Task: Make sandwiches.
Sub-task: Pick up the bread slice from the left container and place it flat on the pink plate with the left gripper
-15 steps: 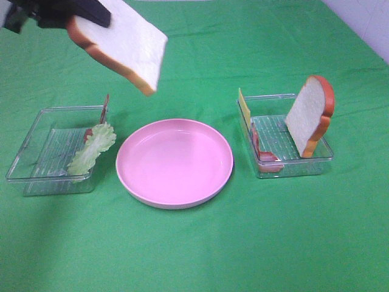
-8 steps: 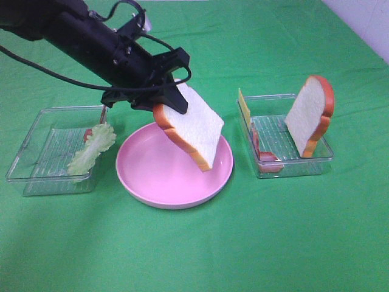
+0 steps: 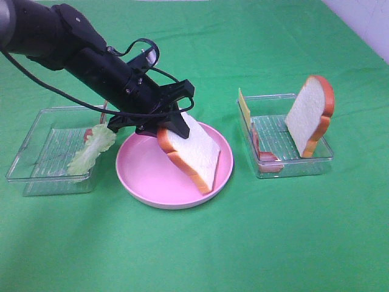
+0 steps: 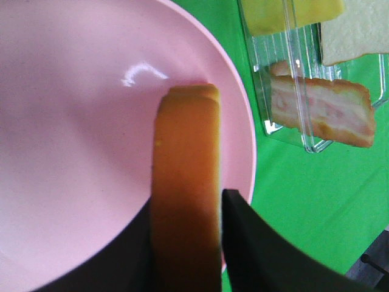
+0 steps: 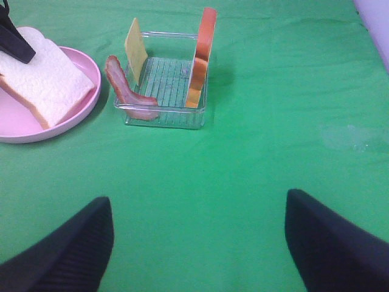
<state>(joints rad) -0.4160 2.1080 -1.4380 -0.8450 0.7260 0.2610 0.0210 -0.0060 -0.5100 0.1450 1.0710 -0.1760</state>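
A white bread slice (image 3: pixel 193 152) with an orange-brown crust leans tilted, its lower end touching the pink plate (image 3: pixel 143 176). My left gripper (image 3: pixel 173 121) is shut on its upper end; in the left wrist view the crust (image 4: pixel 185 182) fills the space between the two black fingers. A second bread slice (image 3: pixel 310 115) stands upright in the right clear tray (image 3: pixel 292 167), with a yellow cheese square (image 3: pixel 244 106) and bacon (image 3: pixel 264 155). Lettuce (image 3: pixel 92 149) lies in the left clear tray (image 3: pixel 36 176). My right gripper (image 5: pixel 197 207) hangs open over bare cloth, holding nothing.
A green cloth covers the whole table. A thin red slice (image 3: pixel 104 112) leans on the left tray's right wall. A pale wall edge shows at the far right corner. The right arm is outside the exterior high view.
The left arm has swung in from the upper left and come down with the bread slice; the slice's lower end now rests on the plate. The right arm has not moved.
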